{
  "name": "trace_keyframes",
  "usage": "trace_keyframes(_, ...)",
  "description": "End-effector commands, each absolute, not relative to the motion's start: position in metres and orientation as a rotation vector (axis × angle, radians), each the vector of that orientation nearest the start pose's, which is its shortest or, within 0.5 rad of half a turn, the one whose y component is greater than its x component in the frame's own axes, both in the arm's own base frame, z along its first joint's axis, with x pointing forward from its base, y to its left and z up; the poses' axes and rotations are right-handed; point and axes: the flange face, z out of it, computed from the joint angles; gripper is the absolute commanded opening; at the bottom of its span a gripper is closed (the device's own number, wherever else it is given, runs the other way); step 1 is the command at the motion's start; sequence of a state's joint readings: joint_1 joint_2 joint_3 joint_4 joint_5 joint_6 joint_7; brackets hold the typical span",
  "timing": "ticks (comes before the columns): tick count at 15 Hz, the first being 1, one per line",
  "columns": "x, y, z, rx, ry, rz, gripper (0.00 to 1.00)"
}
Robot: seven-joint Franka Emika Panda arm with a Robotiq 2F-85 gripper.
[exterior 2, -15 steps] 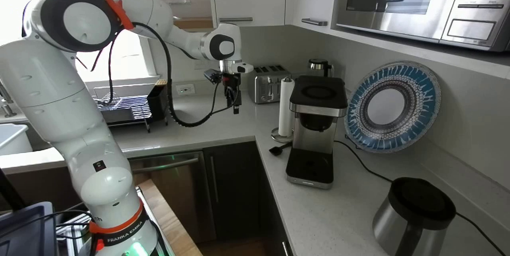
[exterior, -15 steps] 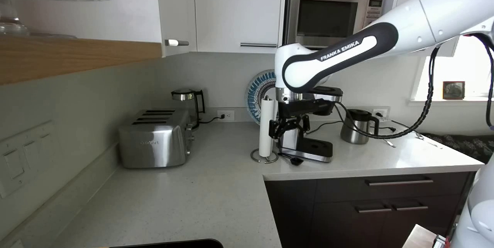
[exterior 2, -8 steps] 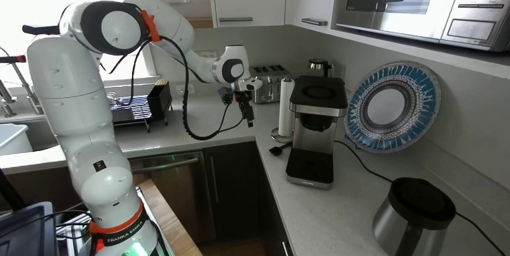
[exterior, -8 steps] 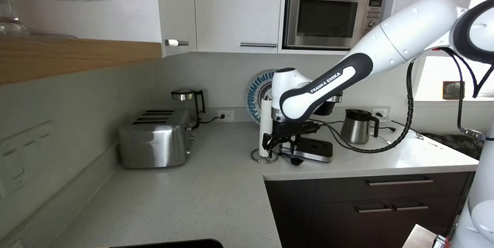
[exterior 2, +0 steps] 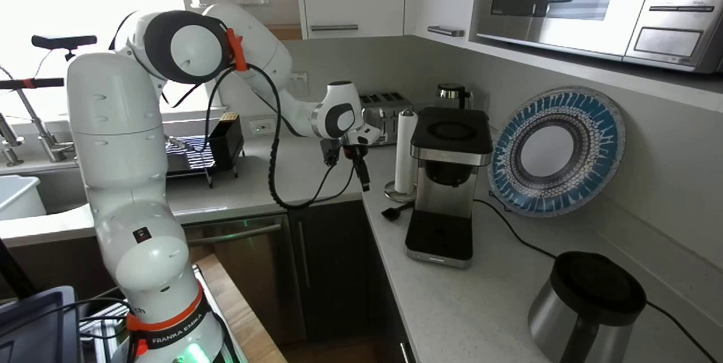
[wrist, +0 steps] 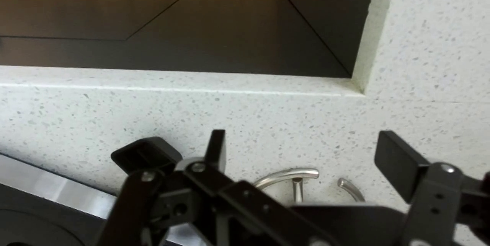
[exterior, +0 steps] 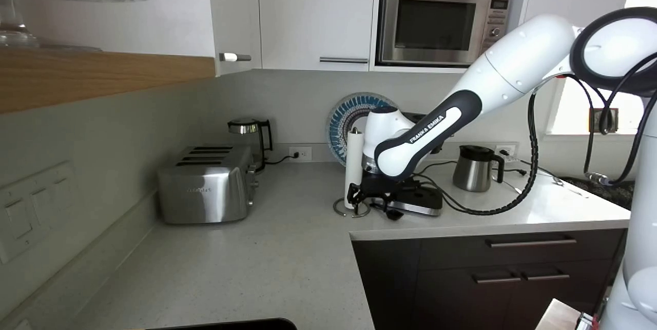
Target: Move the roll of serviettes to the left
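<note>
Fingers (wrist: 400, 165) of the gripper (wrist: 302, 146), 2 in all, stand wide apart, their tips aimed down toward the counter (wrist: 268, 119) at a slight tilt. Just to their right in an exterior view, across a narrow gap, the roll of serviettes (exterior 2: 405, 154) stands upright on its metal holder (wrist: 287, 175), whose curved base shows in the wrist view between the 2 fingers, partly covered by the gripper's body. In an exterior view the fingers overlap the lower end of the roll (exterior: 354, 158). Beside the finger at the left of the wrist view lies a black scoop-like object (wrist: 141, 150), partly hidden by it. Farther right of the fingers than the roll, in an exterior view, is the coffee maker (exterior 2: 449, 182); in the wrist view its steel-edged base lies to their left. The patterned plate (exterior 2: 556, 151) stands tilted well to the right of the fingers. The toaster (exterior: 203, 189) sits well to the left of the fingers in an exterior view, the steel jug (exterior: 475, 168) well to their right, and the microwave (exterior: 436, 24) above and to the right of them.
</note>
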State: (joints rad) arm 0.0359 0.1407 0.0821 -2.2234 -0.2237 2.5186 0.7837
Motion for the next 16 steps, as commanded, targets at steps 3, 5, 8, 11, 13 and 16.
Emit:
trace_keyframes(3, 0.568, 0.062, 0.317, -3.058, 0.792, -0.361, 1.0)
trace_keyframes(5, 0.578, 0.054, 0.311, -3.047, 0.821, -0.414, 1.0)
trace_keyframes(8, 0.59, 0.045, 0.298, -3.023, 0.844, -0.467, 1.0)
trace_keyframes(11, 0.598, 0.042, 0.286, -3.013, 0.851, -0.5, 1.0)
trace_keyframes(13, 0.604, 0.043, 0.281, -3.001, 0.859, -0.535, 0.91)
trace_keyframes(16, 0.611, 0.043, 0.278, -2.981, 0.876, -0.609, 0.73)
